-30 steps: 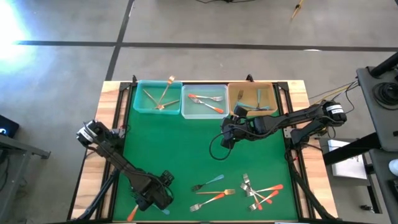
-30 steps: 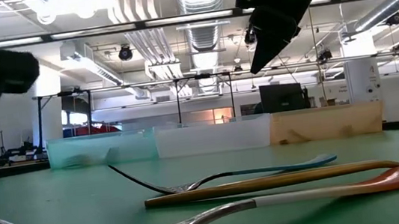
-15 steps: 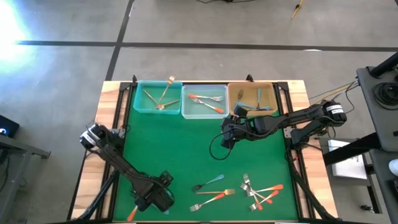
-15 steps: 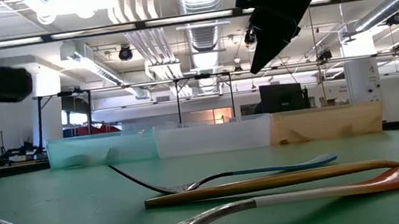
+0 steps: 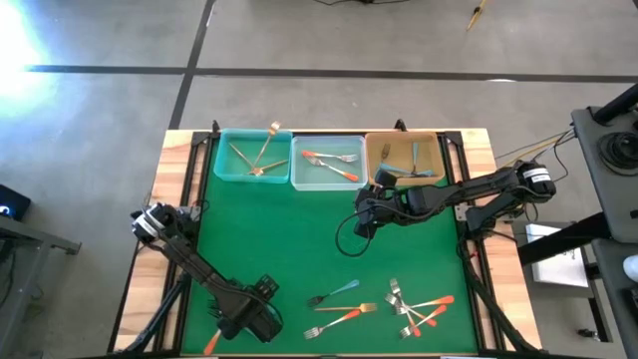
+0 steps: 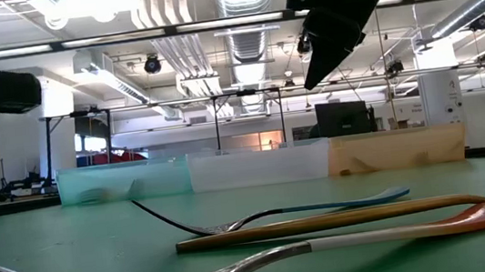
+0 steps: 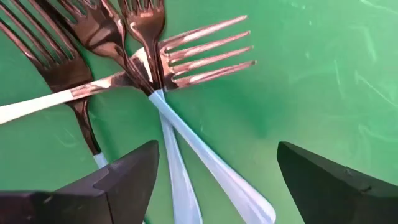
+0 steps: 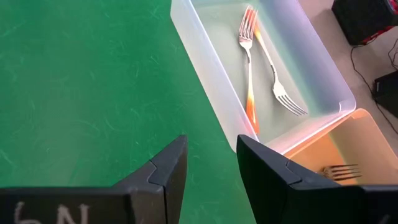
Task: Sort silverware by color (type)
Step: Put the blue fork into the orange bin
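My left gripper [image 5: 249, 321] stands at the near left of the green mat, pointing down and open. Its fingers straddle several forks with pale blue handles [image 7: 186, 137] that lie crossed on the mat; the gripper hides them in the high view. My right gripper [image 5: 364, 224] hangs open above the mat in front of the bins, with nothing between its fingers [image 8: 165, 171]. More silverware lies at the near right: a blue-handled fork [image 5: 334, 294], an orange-handled one [image 5: 344, 317] and a small heap [image 5: 419, 304].
Three bins stand in a row along the far edge. The teal bin [image 5: 221, 160] holds gold forks, the clear bin [image 8: 211, 93] orange-handled forks, and the tan bin [image 5: 371, 150] blue-handled forks. A black cable [image 5: 344, 239] loops below my right gripper. Bare mat lies in the middle.
My left arm has folded further: its far joint has slid toward the table's near edge and the gripper has tipped a little over the forks at the near left. It stays open.
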Robot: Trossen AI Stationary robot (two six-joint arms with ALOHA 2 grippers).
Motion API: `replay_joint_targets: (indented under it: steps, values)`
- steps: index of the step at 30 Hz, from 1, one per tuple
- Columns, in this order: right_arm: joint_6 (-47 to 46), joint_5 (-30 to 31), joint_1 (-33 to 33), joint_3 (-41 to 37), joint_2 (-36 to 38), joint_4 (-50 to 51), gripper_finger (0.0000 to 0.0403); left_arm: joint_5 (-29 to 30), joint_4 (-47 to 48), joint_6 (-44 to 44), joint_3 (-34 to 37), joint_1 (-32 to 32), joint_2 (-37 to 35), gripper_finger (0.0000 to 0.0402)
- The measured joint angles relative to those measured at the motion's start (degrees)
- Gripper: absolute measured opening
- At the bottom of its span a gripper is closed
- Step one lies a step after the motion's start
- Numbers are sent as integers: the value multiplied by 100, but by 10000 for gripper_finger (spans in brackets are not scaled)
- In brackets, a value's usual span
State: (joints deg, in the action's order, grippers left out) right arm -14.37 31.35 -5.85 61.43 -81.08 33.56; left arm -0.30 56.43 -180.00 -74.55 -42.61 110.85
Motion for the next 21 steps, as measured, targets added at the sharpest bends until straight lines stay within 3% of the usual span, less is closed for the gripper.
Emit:
replay_joint_targets:
  steps: [21]
  values:
    - [0,-2,-2,0,0,-2,132,236,6,-2,25,0,125,310]
